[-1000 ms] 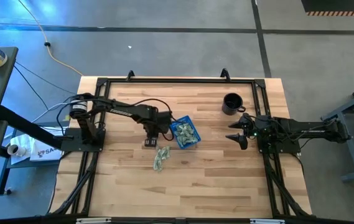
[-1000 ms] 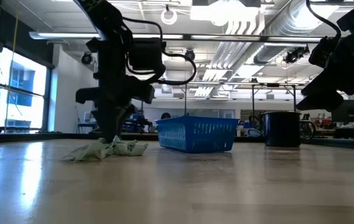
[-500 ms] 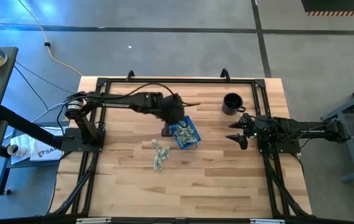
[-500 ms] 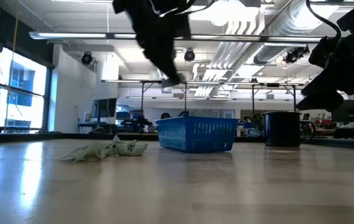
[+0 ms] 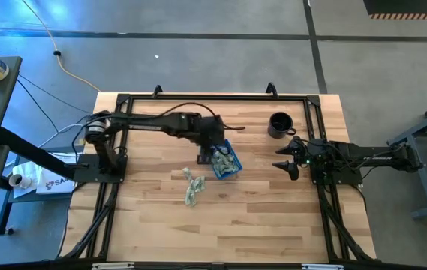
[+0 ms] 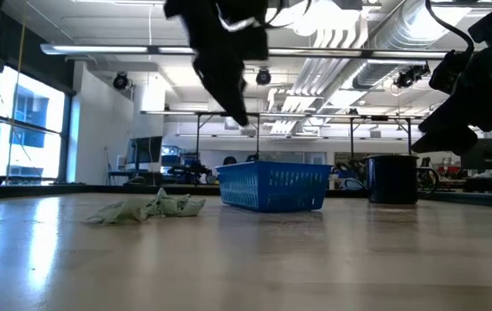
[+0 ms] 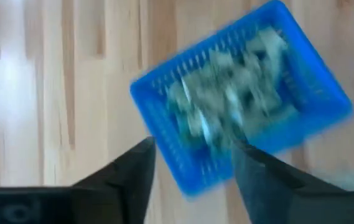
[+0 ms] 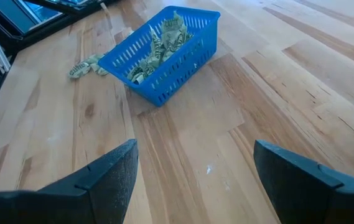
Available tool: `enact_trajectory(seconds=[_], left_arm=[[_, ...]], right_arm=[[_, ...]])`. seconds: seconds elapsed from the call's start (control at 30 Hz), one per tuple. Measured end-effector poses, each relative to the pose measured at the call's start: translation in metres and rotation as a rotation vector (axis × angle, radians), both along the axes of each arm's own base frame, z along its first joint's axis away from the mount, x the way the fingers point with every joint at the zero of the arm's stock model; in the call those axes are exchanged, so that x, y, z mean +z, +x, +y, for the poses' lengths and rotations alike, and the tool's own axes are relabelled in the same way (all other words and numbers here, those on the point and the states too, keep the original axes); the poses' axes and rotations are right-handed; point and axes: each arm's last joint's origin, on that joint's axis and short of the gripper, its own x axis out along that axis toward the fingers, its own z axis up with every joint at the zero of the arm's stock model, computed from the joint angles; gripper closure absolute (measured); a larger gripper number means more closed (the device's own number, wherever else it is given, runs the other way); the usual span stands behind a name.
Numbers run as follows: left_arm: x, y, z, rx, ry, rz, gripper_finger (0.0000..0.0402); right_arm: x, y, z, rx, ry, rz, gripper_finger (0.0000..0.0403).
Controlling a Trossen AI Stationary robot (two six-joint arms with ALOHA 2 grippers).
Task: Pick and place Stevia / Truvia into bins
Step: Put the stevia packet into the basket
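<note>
Left claw [image 7: 192,165] above the tray [image 7: 301,74]

I had its fingers spread, holding nothing; packets [image 7: 239,93] lay in the tray directly below. My right claw [image 8: 195,174] waited released, well apart.

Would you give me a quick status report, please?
Left hand open above blue tray. Right hand open, waiting by mug. Packets left on table.

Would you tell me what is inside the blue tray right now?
The tray holds a heap of green-and-white packets. Its floor is covered by them, and a count is not possible.
</note>
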Motion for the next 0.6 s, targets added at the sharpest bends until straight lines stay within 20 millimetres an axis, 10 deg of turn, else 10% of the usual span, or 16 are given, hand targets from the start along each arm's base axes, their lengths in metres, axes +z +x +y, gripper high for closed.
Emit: enact_trajectory(seconds=[0.23,0.6], left_arm=[[0.005,-0.042,-0.009,-0.043,-0.151,0.286,0.0123],[-0.077,-0.063,-0.051,-0.428,-0.097,0.380,0.0168]], right_arm=[[0.000,0.000,0.000,0.000,0.000,0.000,0.0096],[0.000,0.000,0.000,0.000,0.000,0.000,0.0096]])
